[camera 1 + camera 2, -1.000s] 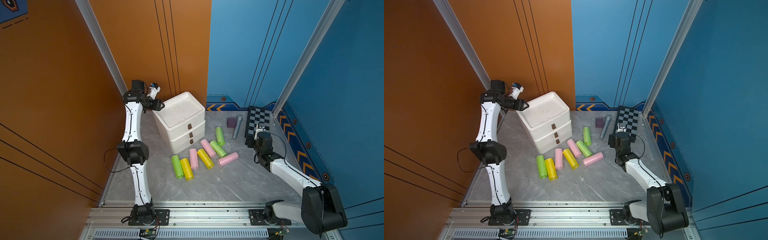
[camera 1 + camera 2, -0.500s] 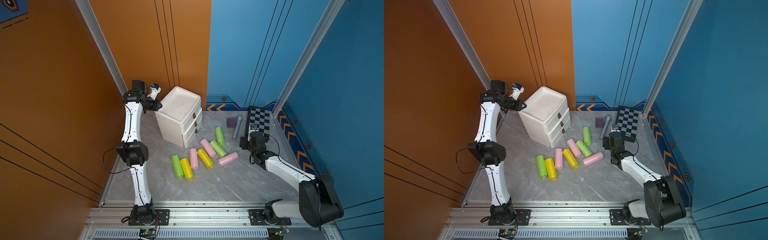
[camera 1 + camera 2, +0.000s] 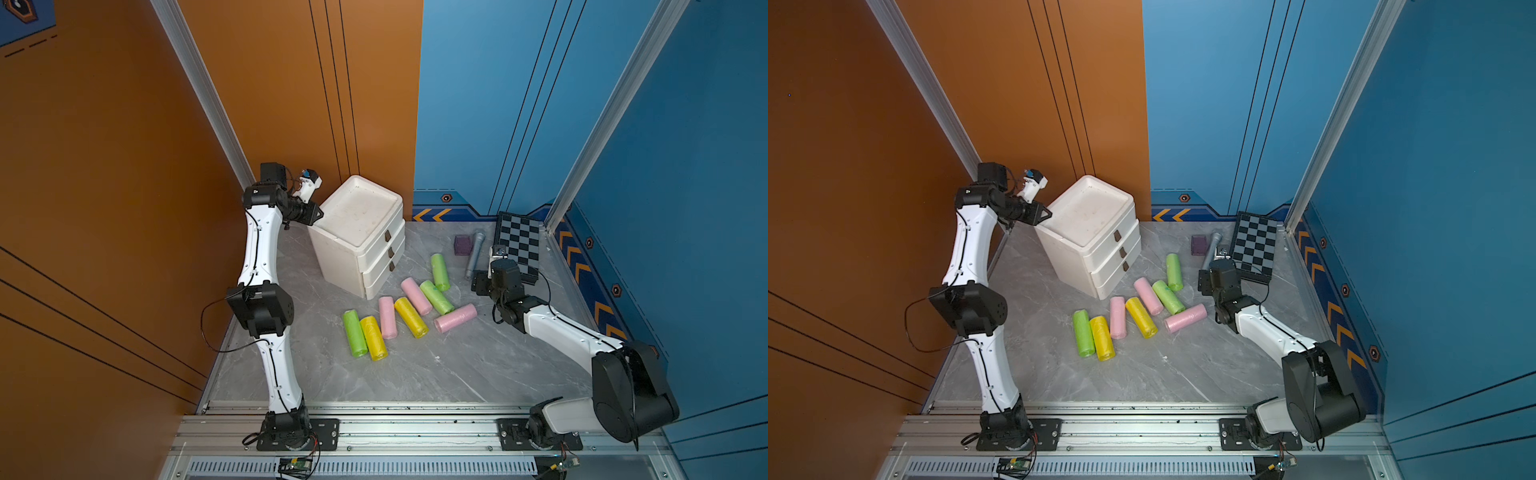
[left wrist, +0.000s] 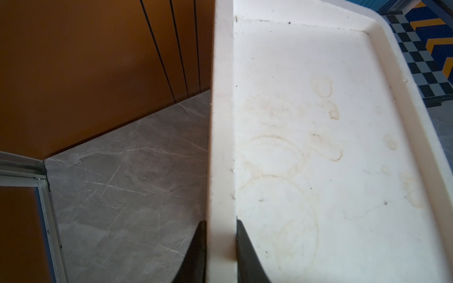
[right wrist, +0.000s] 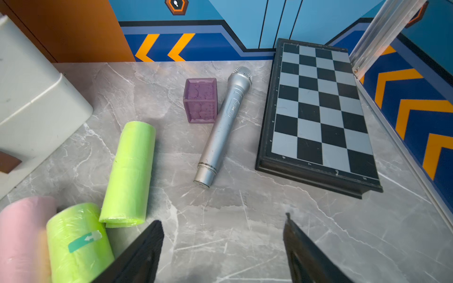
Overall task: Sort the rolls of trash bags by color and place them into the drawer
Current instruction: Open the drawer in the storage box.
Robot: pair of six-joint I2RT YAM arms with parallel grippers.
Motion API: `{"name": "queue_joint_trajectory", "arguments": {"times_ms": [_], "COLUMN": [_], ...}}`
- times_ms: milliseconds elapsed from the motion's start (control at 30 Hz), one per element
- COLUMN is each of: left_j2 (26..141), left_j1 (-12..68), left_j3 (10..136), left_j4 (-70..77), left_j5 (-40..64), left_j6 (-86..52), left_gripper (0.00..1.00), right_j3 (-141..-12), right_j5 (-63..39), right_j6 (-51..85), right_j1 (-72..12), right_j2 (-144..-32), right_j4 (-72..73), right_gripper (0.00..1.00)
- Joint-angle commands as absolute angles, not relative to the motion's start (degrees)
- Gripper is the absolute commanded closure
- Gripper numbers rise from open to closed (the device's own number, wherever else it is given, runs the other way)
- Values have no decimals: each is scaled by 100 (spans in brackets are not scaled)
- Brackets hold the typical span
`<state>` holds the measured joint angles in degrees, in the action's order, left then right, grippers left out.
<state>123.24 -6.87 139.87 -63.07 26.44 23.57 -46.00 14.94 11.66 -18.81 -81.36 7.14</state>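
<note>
White plastic forms the drawer unit (image 3: pixel 357 232), the only container we count: one unit with three drawers, each with one brown handle (image 3: pixel 387 236), all three pushed shut, so we cannot tell what lies inside them. Its recessed top (image 4: pixel 318 122) shows faint ring stains. The left claw (image 4: pixel 221 225) is clamped on the raised rim of that top, with one dark finger (image 4: pixel 196 254) outside the rim and its partner inside the recess. We count eight rolls of trash bags (image 3: pixel 1142 318), all lying on their sides on the grey marble tabletop (image 3: pixel 415 374) outside the unit: three green rolls (image 3: pixel 436 297), three pink rolls (image 3: pixel 415 296) and two yellow rolls (image 3: pixel 373 337). They are scattered before the drawer fronts, well apart from the left claw and on the left of the right claw (image 5: pixel 221 219). That right claw stands wide open, low over bare marble and gripping nothing. In the right wrist view, a green roll with a teal arrow sticker lies just beside one of its fingers. A second green roll lies a little farther ahead, and a pink one lies on the far side of the stickered roll. The third green roll, both yellow ones and one of the other two pink ones lie farther out on the claw's left, as both top views show. Ahead of the right claw we count one silver microphone (image 5: pixel 225 122) and one purple cube (image 5: pixel 201 100) just beside its head. One chessboard (image 5: pixel 318 112) lies ahead and to the claw's right, against the blue wall
</note>
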Motion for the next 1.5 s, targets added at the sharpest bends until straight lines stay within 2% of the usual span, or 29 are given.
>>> {"name": "queue_joint_trajectory", "arguments": {"times_ms": [0, 167, 433, 567, 633, 700, 833, 900, 1033, 1300, 1467], "left_j2": [11649, 11419, 11574, 11602, 11580, 11564, 11532, 11531, 11549, 11489, 11452], "left_j1": [-721, -795, -771, -772, -771, -761, -737, -714, -682, -657, -642], "left_j3": [13590, 13280, 13491, 13450, 13376, 13329, 13332, 13346, 13385, 13318, 13234], "left_j4": [-6499, -6502, -6503, -6500, -6503, -6503, -6499, -6500, -6491, -6490, -6495], "left_j5": [3566, 3512, 3358, 3370, 3414, 3415, 3516, 3588, 3517, 3541, 3517], "left_j6": [2837, 2962, 2857, 2709, 2637, 2590, 2481, 2456, 2422, 2390, 2417], "left_gripper": [100, 100, 100, 100, 100, 100, 100, 100, 100, 100, 100], "right_j3": [-4967, -5476, -6579, -7107, -7258, -7280, -6992, -7080, -7471, -7453, -7363], "right_j5": [1223, 735, 396, -275, -812, -1632, -2883, -3128, -3154, -3128, -3059], "right_j6": [1403, 1696, 1590, 1730, 2122, 3080, 5507, 5933, 5889, 6874, 7116], "right_j1": [-1960, -2019, -2070, -2167, -2245, -2179, -1984, -1990, -2217, -2686, -2918], "right_j2": [-8323, -8683, -9504, -9864, -10000, -10198, -10811, -11123, -11426, -11844, -11848], "right_j4": [272, -26, -645, -695, -367, 369, 3073, 3926, 3612, 4893, 5171], "right_gripper": [21, 20, 25, 28, 29, 30, 30, 30, 27, 25, 25]}}
